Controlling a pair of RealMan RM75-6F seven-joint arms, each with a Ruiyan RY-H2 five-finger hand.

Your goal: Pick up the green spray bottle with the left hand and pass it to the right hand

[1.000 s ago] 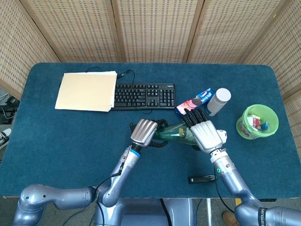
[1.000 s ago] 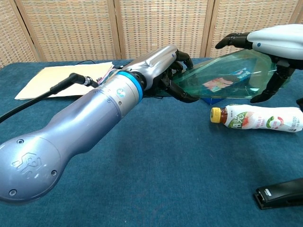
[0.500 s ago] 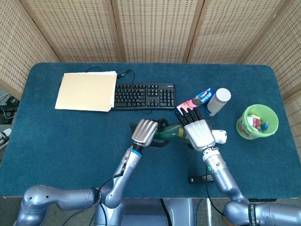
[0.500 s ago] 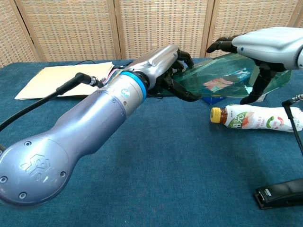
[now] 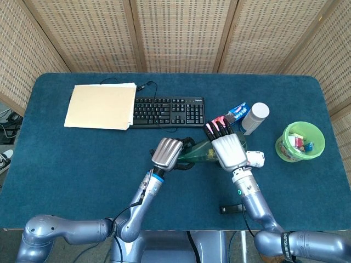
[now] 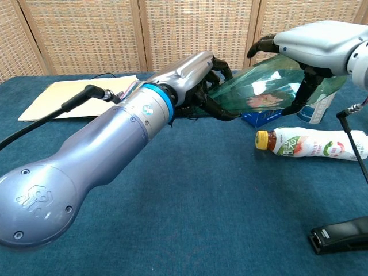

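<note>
The green translucent spray bottle (image 5: 198, 152) hangs level above the table, its black nozzle end gripped by my left hand (image 5: 167, 154). In the chest view the left hand (image 6: 198, 73) curls around the nozzle and the bottle (image 6: 259, 89) stretches rightward from it. My right hand (image 5: 229, 150) lies over the bottle's body with its fingers arched across the top. In the chest view the right hand (image 6: 310, 41) has its thumb hanging down the bottle's near side. The fingers look spread around the body rather than clamped on it.
A black keyboard (image 5: 169, 111) and a tan folder (image 5: 100, 106) lie at the back. A blue packet (image 5: 233, 113), a white canister (image 5: 255, 118) and a green bowl (image 5: 300, 141) sit right. Below the hands lie a drink bottle (image 6: 313, 144) and a black device (image 6: 339, 234).
My right hand has slid left along the bottle toward the left hand and settled over its body. The left hand still holds the nozzle end.
</note>
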